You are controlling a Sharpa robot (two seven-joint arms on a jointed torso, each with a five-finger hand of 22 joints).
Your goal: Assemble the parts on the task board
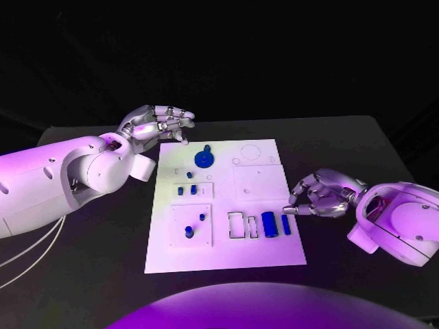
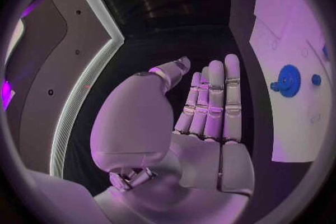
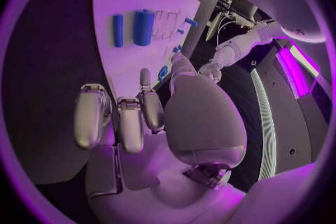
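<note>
The white task board (image 1: 230, 257) lies in the middle of the black table. A blue gear (image 1: 206, 158) stands near its far edge, and small blue parts (image 1: 189, 175) lie below the gear. A thick blue cylinder (image 1: 269, 224) and a thin blue bar (image 1: 286, 225) lie side by side near the board's right edge. My left hand (image 1: 158, 123) hovers at the board's far left corner; its fingers (image 2: 213, 101) are straight and hold nothing. My right hand (image 1: 322, 194) sits at the board's right edge, just beyond the bar, with curled fingers (image 3: 119, 120) and nothing in them.
Recessed pockets on the board's left side hold more small blue parts (image 1: 189, 232). Empty outlined slots (image 1: 243, 225) lie left of the cylinder. Bare black table (image 1: 358, 144) runs around the board on all sides.
</note>
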